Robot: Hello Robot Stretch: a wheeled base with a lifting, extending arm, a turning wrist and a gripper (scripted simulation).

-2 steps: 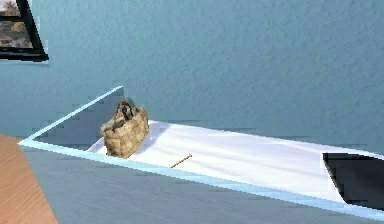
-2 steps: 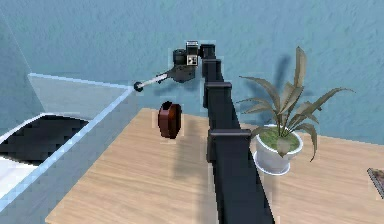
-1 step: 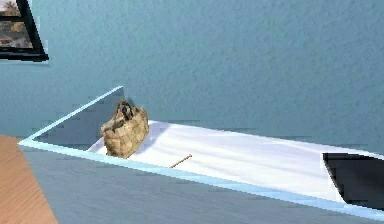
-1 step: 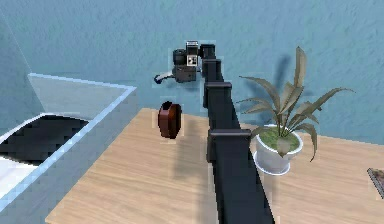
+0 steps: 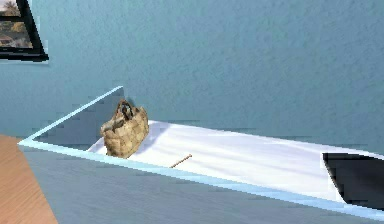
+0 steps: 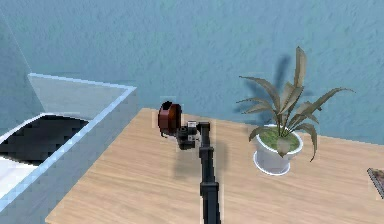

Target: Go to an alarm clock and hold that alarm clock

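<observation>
Cannot make out the jaws' spread, nor any sure hold on a thing. See the gripper (image 6: 178, 133) just left of centre in the arm side view, at the end of the dark arm (image 6: 208, 175) rising from the bottom edge. See the clock (image 6: 167, 120), round and dark red, right at the fingers, by the far edge of the wooden table (image 6: 110, 185); cannot tell touching or apart, lifted or resting. Further right on the table, find a plant (image 6: 287, 100) in a white pot (image 6: 275, 157), well apart from the gripper. At that frame's left, note a bed (image 6: 95, 108) with a pale blue frame. In the forward view, see the bed across the middle, with a tan bag (image 5: 125, 130) at centre left on the white sheet (image 5: 250, 160), a thin stick (image 5: 181, 160) just right of it, and a black cloth (image 5: 355, 178) at lower right. Note a picture (image 5: 20, 30) on the blue wall (image 5: 250, 60) at upper left.
</observation>
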